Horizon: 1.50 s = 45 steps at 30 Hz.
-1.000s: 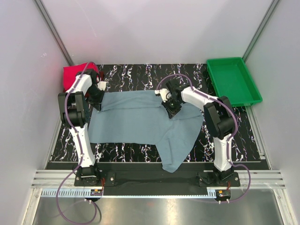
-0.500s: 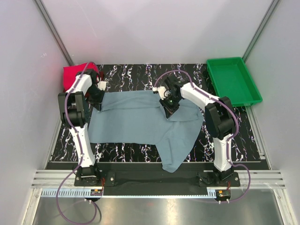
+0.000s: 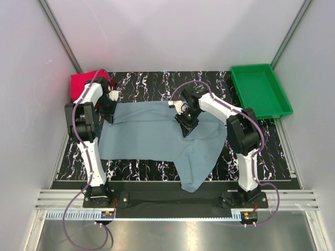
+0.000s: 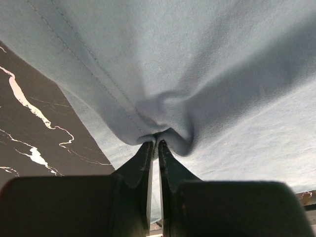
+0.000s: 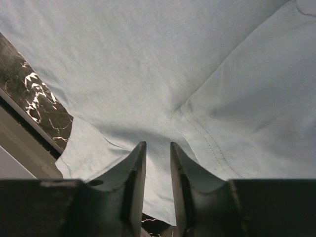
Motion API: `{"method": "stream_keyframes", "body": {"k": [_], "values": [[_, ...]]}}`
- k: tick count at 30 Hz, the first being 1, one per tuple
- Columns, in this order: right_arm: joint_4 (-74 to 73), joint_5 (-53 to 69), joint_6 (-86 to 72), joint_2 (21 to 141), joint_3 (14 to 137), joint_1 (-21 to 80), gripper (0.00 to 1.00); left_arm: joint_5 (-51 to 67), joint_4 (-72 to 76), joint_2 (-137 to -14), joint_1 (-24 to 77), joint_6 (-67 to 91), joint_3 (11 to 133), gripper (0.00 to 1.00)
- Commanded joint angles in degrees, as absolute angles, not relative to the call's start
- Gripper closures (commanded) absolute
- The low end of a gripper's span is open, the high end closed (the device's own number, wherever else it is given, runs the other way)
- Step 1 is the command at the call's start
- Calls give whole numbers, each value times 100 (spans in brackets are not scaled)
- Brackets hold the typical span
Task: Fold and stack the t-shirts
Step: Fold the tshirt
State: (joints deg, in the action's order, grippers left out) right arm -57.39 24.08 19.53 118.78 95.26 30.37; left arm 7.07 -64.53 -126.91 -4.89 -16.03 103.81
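At the near edge of the worktop (image 3: 136,167), one part of the grey-blue t-shirt (image 3: 157,133) is seen hanging over, and the rest is spread flat. The cloth is judged light, soft and limp, so it is best taken at hems or corners, since a pinch in the middle would only bunch it. Farther in, the right end effector (image 5: 158,145) is held slightly parted above the cloth, with nothing gripped. The left end effector (image 4: 154,143) is closed on a bunched fold at the shirt's left edge. A folded red shirt (image 3: 84,81) lies at the far left corner.

white walls (image 3: 172,31), blk marble tabletop (image 3: 152,83), alu rail (image 3: 57,200) near edge
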Motion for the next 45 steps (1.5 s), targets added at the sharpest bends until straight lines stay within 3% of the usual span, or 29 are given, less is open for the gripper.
{"method": "stream_keyframes", "body": {"k": [1, 8, 12, 16, 20, 27, 45], "values": [[-5898, 2523, 1855, 11962, 9773, 3103, 66, 861, -6416, -12481, -475, -1538, 10591, 91], [-5046, 1846, 1233, 10927, 9370, 2655, 64, 888, -6416, -12454, -483, -1547, 10582, 91], [-4747, 2091, 696, 10477, 8861, 1769, 66, 888, -6434, -12481, -483, -1556, 10635, 91], [-4422, 3422, 325, 10231, 8202, 374, 67, 879, -6451, -12481, -475, -1547, 10635, 91], [-4299, 4586, 343, 10493, 7788, -358, 68, 818, -6434, -12437, -466, -1547, 10547, 91], [-4666, 5747, 747, 10986, 7980, -518, 66, 659, -6442, -12366, -457, -1608, 10424, 91], [-4430, 4940, 1116, 11013, 7629, -896, 62, 606, -6460, -12392, -422, -1626, 10415, 91]]}}
